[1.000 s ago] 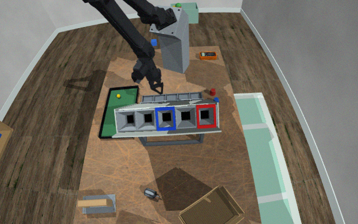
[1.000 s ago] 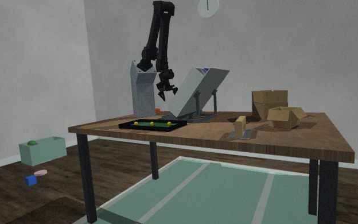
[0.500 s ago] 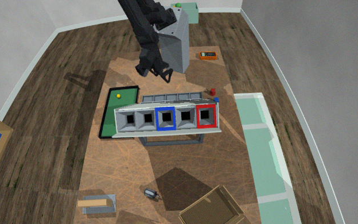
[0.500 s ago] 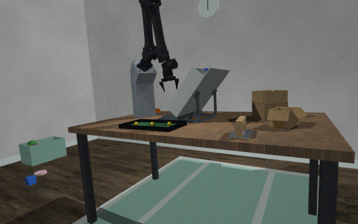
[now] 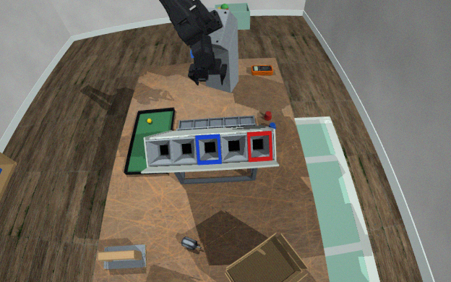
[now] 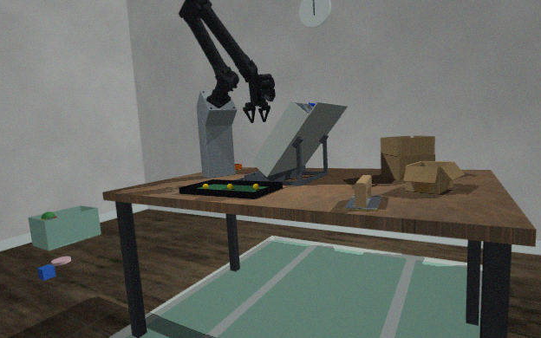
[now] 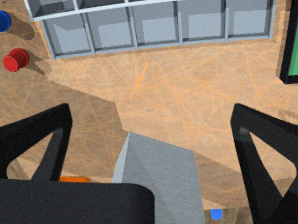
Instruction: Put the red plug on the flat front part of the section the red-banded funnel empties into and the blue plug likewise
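The black parallel gripper hangs fully spread and empty, high beside the grey pedestal near the worktop's rear edge. The small red cylindrical plug and blue cylindrical plug stand on the worktop beside the grey sectioned tray's right end.

Funnels: five in one row, one blue-banded, one red-banded. Sections: five. Plugs: two, red and blue. Marbles: three yellow in the tray (top view shows only one, the rest hidden by the cover). Cardboard boxes: three. Arm: one, with one gripper, jaws wide.
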Available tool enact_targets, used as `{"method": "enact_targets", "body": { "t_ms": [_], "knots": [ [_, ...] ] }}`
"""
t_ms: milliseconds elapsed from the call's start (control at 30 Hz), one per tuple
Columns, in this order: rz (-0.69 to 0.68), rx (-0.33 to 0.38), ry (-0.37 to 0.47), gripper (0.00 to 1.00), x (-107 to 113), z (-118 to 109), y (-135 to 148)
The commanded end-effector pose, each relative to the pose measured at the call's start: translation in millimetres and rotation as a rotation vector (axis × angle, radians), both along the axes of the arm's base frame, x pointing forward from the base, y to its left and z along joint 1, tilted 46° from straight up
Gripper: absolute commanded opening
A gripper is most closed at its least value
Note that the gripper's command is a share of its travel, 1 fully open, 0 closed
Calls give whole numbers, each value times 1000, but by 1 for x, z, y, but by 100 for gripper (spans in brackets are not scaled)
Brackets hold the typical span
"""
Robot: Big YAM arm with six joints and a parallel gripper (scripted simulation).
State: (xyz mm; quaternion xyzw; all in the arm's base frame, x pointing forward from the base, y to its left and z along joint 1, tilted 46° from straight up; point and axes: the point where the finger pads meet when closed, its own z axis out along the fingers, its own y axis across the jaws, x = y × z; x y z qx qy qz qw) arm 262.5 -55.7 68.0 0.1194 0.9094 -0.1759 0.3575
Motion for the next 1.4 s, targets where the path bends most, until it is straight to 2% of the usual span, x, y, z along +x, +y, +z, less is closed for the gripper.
{"method": "enact_targets", "body": {
  "t_ms": [0,133,233,767,1033,1133,1367],
  "knots": [
    [54,-65,48,100,0,13,6],
    [70,-86,58,100,-2,15,8],
    [49,-86,78,100,-8,7,2],
    [57,-85,69,100,-6,9,5],
    [72,-89,41,100,-1,21,10],
    [74,-91,45,100,-3,18,10],
    [88,-105,-14,100,3,41,16]
  ]
}}
